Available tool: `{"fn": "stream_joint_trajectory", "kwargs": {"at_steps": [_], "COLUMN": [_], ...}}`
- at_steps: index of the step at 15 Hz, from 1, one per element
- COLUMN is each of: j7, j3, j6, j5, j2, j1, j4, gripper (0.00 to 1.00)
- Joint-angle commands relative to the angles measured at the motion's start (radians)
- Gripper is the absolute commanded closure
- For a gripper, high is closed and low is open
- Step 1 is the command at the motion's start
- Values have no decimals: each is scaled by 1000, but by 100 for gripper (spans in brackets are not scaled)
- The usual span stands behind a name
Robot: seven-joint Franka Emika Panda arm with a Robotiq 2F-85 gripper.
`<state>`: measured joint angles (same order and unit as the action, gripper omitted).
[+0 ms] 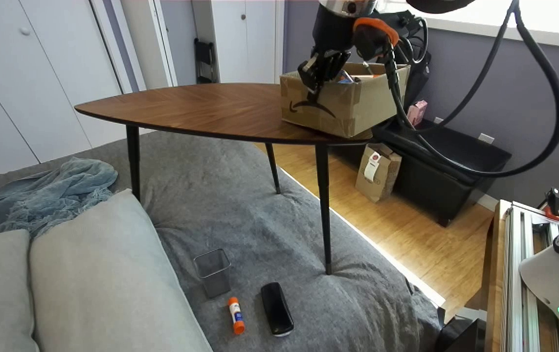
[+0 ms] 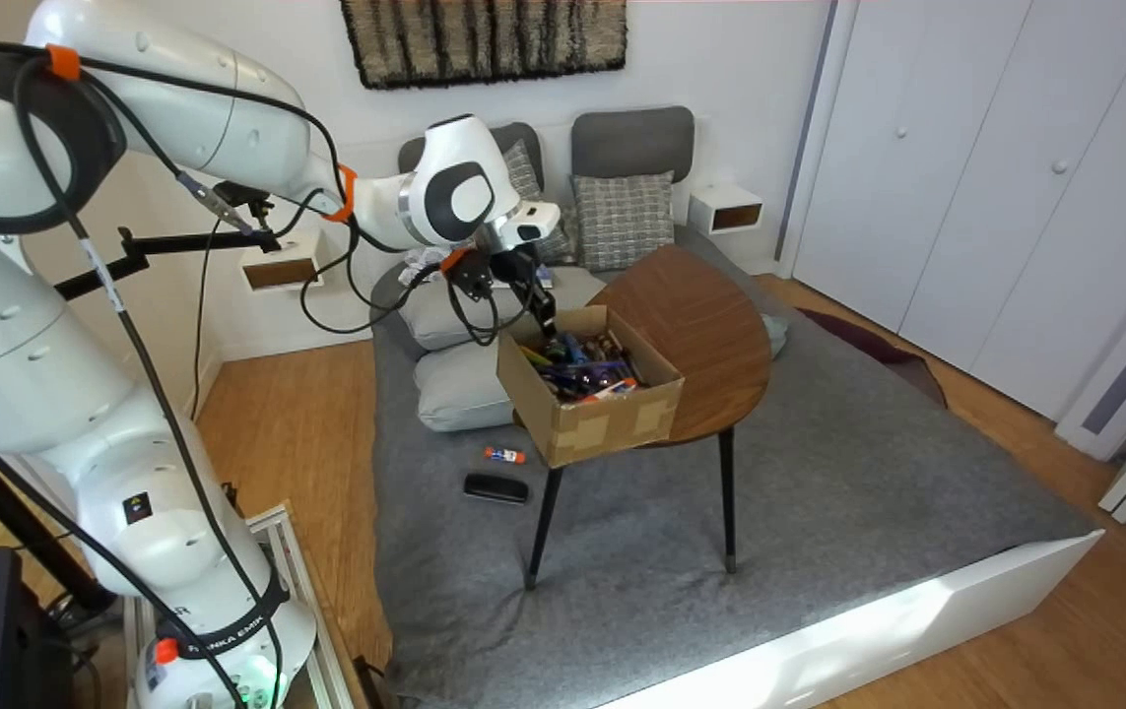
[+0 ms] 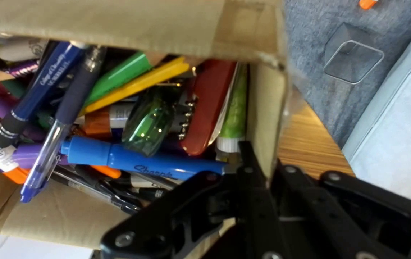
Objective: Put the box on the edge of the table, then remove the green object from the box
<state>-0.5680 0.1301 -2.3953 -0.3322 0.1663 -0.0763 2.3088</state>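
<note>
1. Claw (image 3: pixel 265 174) at 5 o'clock in the wrist view: fingers nearly together, pinched on a wall of the box (image 1: pixel 372 107), one finger inside, one outside
2. Box: mouth up, at the edge of the table (image 1: pixel 201 105), toward 3 o'clock on the top in an exterior view; cannot tell whether its base lies fully flat
3. Arm (image 2: pixel 257 143): stretches in from 9 o'clock in an exterior view, claw at the box's 11 o'clock rim
4. Box contents, clocked from the claw in the wrist view: green tube (image 3: pixel 236 111), white-capped, toward 11, along the gripped wall; glassy piece (image 3: pixel 149 122), green, at 10; green stick (image 3: pixel 122 79) at 10, farther off; cannot tell which green is meant
5. Knife (image 3: pixel 209 104), red, just beside the tube on its 9 o'clock side; marker (image 3: pixel 147 160), blue, at 9 from the claw
6. Bed (image 1: pixel 220 166) in an exterior view: glue stick (image 1: pixel 236 315), orange-ended; case (image 1: pixel 277 309), black, at its 3 o'clock; mesh cup (image 1: pixel 216 283) at its 11 o'clock
7. Floor (image 1: pixel 406 234) in an exterior view: carton (image 1: pixel 379 173), white-labelled, at 5 o'clock from the box; chest (image 1: pixel 431 186), black, just beside it at 3 o'clock
</note>
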Motion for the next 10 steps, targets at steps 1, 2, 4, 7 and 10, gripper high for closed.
{"fn": "stream_joint_trajectory", "kwargs": {"at_steps": [1,2,4,7,10], "j7": [-133,-159,-198,-235,-261], "j3": [59,67,73,70,64], "j6": [54,46,47,42,36], "j5": [-77,-100,-142,-188,-235], "j2": [55,52,43,32,23], "j1": [16,19,23,26,34], "j4": [1,0,-4,0,4], "gripper": [98,98,98,98,98]}}
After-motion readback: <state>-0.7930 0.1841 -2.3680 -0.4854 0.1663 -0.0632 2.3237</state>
